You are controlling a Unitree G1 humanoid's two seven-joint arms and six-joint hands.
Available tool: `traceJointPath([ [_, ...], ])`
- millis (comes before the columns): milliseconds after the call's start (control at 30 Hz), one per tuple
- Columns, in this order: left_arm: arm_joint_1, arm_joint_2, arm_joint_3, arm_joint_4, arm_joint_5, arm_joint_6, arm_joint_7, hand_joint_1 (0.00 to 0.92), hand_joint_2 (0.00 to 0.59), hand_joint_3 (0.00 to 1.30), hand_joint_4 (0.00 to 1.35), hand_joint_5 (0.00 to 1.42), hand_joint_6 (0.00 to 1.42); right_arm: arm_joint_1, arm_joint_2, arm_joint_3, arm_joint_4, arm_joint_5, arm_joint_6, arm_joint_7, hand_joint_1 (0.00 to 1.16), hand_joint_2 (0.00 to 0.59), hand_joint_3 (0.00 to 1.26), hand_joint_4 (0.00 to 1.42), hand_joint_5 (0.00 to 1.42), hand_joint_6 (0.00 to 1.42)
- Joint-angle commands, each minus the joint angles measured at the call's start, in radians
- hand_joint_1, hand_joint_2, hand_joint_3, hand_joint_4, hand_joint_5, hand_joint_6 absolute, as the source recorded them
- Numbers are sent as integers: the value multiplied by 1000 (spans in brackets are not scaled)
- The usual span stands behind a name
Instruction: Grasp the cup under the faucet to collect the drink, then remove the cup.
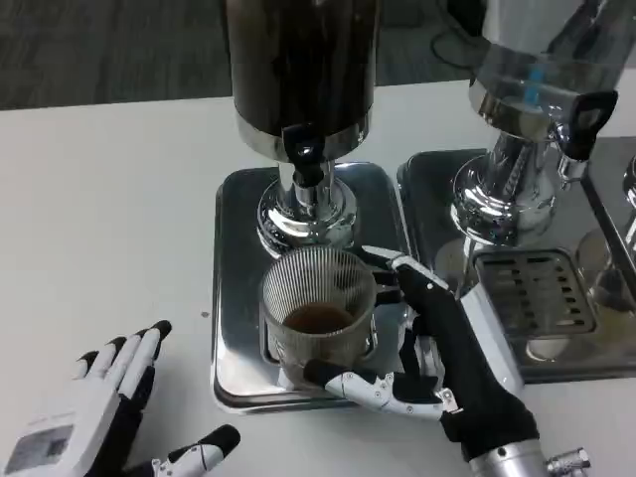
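Ribbed clear glass cup (318, 308) with dark drink, standing on the steel drip tray (234, 298) below the black faucet (301, 151) of the dark dispenser (301, 70). Gripped by right hand (437, 338). Left hand (99, 407) spread, empty, on white bench (99, 219). Second silver dispenser (527, 109) just right.

White table (109, 199), grey carpet (99, 50) beyond
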Motion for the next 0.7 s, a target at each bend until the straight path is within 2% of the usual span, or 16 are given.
traceJointPath([
  [33, 16, -5, -10, -8, 3, 17, 12, 0, 104, 0, 0, 0, 0, 8, 3, -2, -46, 25, -46, 5, 941, 173, 538, 645, 913, 1334],
  [233, 17, 2, -10, -11, 5, 20, 5, 0, 104, 0, 0, 0, 0, 33, -11, -2, -80, 27, -48, 26, 941, 173, 538, 645, 913, 1334],
  [700, 20, -1, -14, -7, 1, 26, 5, 0, 104, 0, 0, 0, 0, 36, -2, -17, -78, 40, -38, 40, 936, 181, 538, 645, 913, 1321],
])
